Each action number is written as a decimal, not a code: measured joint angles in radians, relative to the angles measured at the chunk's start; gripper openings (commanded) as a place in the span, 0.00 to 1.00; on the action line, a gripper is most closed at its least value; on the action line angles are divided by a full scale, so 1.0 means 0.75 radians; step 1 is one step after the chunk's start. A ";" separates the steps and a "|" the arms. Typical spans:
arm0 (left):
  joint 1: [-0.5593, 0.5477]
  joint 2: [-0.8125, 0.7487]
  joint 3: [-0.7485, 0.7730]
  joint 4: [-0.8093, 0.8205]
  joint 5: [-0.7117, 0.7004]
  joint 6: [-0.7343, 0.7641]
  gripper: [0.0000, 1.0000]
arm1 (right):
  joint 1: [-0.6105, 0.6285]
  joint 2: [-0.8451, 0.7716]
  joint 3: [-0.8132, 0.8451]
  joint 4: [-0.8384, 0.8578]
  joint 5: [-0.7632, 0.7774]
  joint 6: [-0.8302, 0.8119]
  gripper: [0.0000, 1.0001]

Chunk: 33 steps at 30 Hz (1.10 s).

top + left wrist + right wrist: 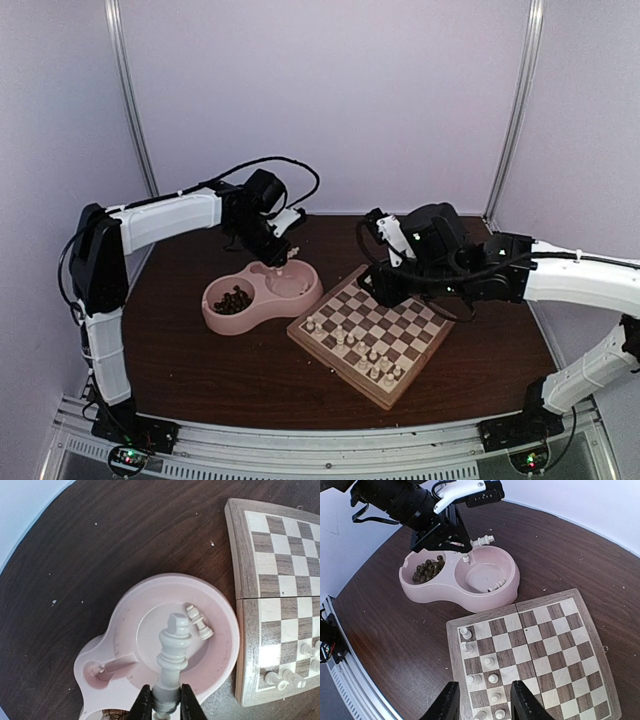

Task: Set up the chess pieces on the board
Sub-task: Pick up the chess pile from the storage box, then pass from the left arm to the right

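I see the dark wooden table (pixel 200 350) with the board (pixel 555 650) lying at an angle right of centre and the pink double-bowl dish (pixel 427 592) just beside its far-left corner. My right gripper (pixel 482 700) hovers over the board, jaws apart with nothing between them. My left gripper (pixel 166 697) hangs over the dish's right bowl, clamped on the base of a tall white piece (pixel 174 650). White pieces (pixel 493 678) stand in two rows along one edge of the board. Dark pieces (pixel 425 570) fill the dish's left bowl, and one small white one lies in the right bowl.
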 measured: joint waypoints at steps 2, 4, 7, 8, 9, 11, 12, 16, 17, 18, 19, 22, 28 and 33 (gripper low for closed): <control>0.000 -0.052 -0.042 0.032 0.004 0.000 0.15 | -0.011 0.018 0.007 0.005 -0.033 0.035 0.37; 0.000 -0.100 -0.091 0.069 0.008 -0.006 0.15 | -0.033 0.031 0.010 0.024 -0.075 0.072 0.37; 0.000 -0.168 -0.166 0.111 0.021 -0.023 0.15 | -0.085 0.050 0.010 0.068 -0.154 0.128 0.39; 0.000 -0.180 -0.175 0.116 0.027 -0.030 0.15 | -0.096 0.057 0.011 0.082 -0.177 0.142 0.39; 0.000 -0.190 -0.182 0.125 0.036 -0.037 0.16 | -0.109 0.070 0.013 0.103 -0.211 0.154 0.40; 0.000 -0.204 -0.183 0.138 0.073 -0.065 0.16 | -0.128 0.096 0.017 0.143 -0.267 0.178 0.40; 0.000 -0.210 -0.183 0.141 0.093 -0.082 0.16 | -0.133 0.107 0.017 0.170 -0.294 0.183 0.40; 0.000 -0.222 -0.154 0.123 0.215 -0.186 0.17 | -0.134 0.136 -0.006 0.341 -0.387 0.208 0.40; 0.000 -0.222 -0.138 0.115 0.242 -0.212 0.17 | -0.134 0.136 -0.018 0.380 -0.402 0.213 0.42; 0.000 -0.224 -0.119 0.106 0.271 -0.240 0.16 | -0.134 0.136 -0.038 0.440 -0.422 0.223 0.44; 0.000 -0.227 -0.096 0.091 0.301 -0.272 0.16 | -0.133 0.137 -0.056 0.491 -0.442 0.239 0.45; 0.000 -0.248 -0.043 0.056 0.388 -0.351 0.17 | -0.134 0.146 -0.119 0.657 -0.487 0.285 0.48; 0.000 -0.333 -0.005 0.007 0.569 -0.470 0.17 | -0.134 0.174 -0.264 0.962 -0.528 0.387 0.52; 0.000 -0.421 -0.005 -0.034 0.713 -0.545 0.17 | -0.134 0.211 -0.324 1.175 -0.553 0.461 0.57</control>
